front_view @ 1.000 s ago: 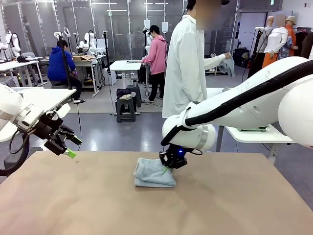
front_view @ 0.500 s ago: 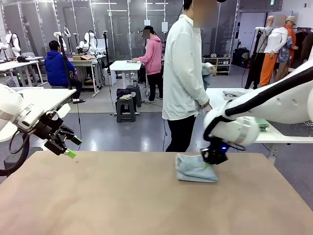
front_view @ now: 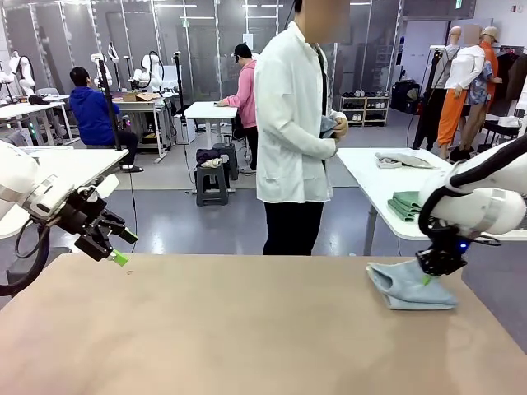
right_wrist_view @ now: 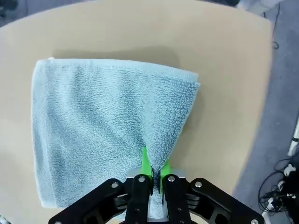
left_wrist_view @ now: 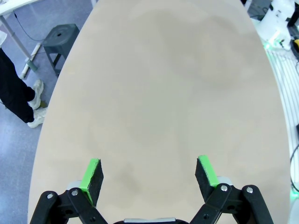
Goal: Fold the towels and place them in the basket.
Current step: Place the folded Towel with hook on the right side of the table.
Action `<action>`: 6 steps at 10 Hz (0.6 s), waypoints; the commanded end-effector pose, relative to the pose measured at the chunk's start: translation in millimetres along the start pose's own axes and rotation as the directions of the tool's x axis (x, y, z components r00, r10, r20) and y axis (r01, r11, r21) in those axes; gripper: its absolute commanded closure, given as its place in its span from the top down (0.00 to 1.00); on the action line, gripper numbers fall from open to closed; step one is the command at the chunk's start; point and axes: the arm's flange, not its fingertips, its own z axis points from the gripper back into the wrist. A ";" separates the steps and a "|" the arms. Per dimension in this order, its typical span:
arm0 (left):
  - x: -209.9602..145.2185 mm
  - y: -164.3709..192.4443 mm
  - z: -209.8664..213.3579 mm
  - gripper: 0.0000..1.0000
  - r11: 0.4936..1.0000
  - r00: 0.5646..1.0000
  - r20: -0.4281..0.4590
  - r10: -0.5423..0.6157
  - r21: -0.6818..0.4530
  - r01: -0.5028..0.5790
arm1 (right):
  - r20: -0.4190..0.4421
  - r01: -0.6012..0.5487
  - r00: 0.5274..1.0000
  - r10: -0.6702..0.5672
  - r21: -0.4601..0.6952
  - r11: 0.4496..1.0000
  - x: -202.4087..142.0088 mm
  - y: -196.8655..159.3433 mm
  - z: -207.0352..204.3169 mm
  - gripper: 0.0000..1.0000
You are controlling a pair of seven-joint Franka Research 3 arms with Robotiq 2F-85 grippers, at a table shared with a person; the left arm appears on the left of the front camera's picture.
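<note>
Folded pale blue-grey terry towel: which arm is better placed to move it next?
Right, likely. The right gripper is shut on the towel at the tan table's right side; the left gripper hangs open at the far left, holding nothing.

I can't make out any readable text, label, brand or number on my feeds; whatever signs hang at the far end of the room are too small and blurred to read.
</note>
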 end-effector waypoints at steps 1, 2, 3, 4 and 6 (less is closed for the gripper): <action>1.9 0.0 1.0 1.00 1.000 1.000 -0.009 0.008 0.004 -0.008 | 0.037 0.011 0.999 -0.011 0.002 1.000 15.1 -6.5 -1.0 0.07; 1.9 0.0 1.0 1.00 1.000 1.000 -0.009 0.008 0.004 -0.008 | 0.056 0.008 0.998 -0.009 0.010 1.000 18.1 -10.6 -0.5 0.07; 1.9 0.0 1.0 1.00 1.000 1.000 -0.009 0.008 0.004 -0.008 | 0.063 0.000 0.998 -0.002 0.018 1.000 20.6 -11.6 -0.1 0.07; 1.9 0.0 1.0 1.00 1.000 1.000 -0.009 0.008 0.004 -0.008 | 0.060 0.003 0.998 -0.004 0.025 1.000 21.3 -11.4 -0.3 0.27; 1.9 0.0 1.0 1.00 1.000 1.000 -0.009 0.008 0.004 -0.008 | 0.082 0.010 0.997 -0.011 0.011 1.000 19.6 -11.7 7.2 0.47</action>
